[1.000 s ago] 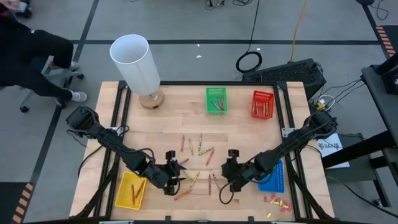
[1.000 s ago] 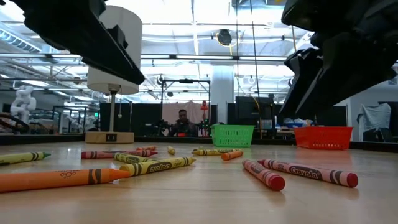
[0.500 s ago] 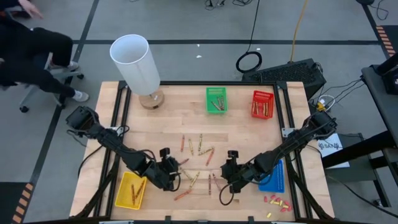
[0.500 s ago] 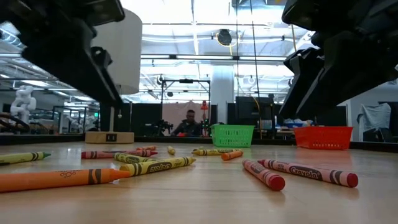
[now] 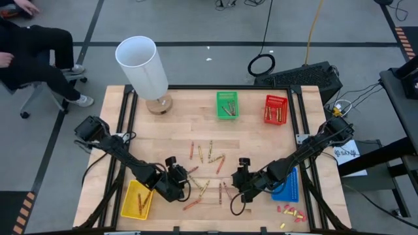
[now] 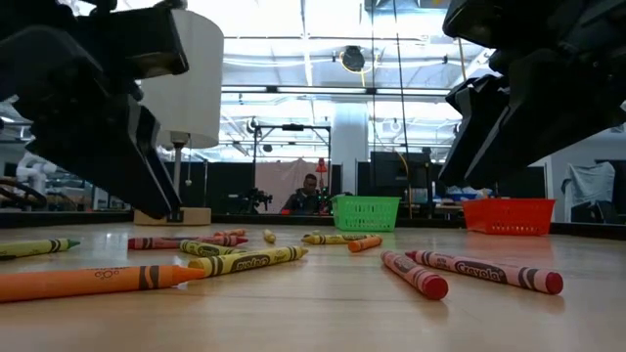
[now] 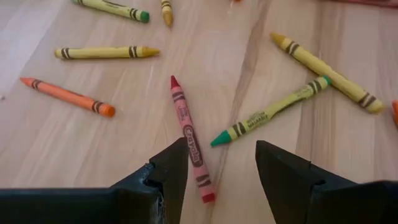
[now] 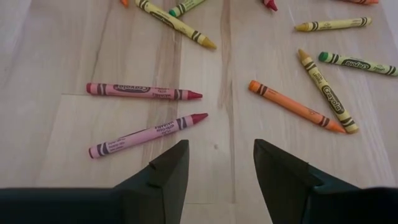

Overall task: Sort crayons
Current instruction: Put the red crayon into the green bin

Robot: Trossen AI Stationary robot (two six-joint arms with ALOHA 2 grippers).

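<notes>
A: What's biggest here?
B: The wooden table (image 5: 261, 140), crayons (image 5: 210, 153) scattered mid-frame.
A: The claws?
B: Left gripper (image 7: 221, 165) and right gripper (image 8: 219, 163), lower centre, both spread, pinching nothing.
A: Any writing?
B: "Crayola" on a red crayon (image 6: 486, 270), lower right.

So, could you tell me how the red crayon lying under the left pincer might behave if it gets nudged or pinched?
The red crayon is a thin round stick lying flat on smooth wood, so a sideways nudge would probably roll it. It looks stiff and light, likely easy to lift. Its paper wrapper should give the open left pincer fair grip, though hard pinching might snap it.
</notes>
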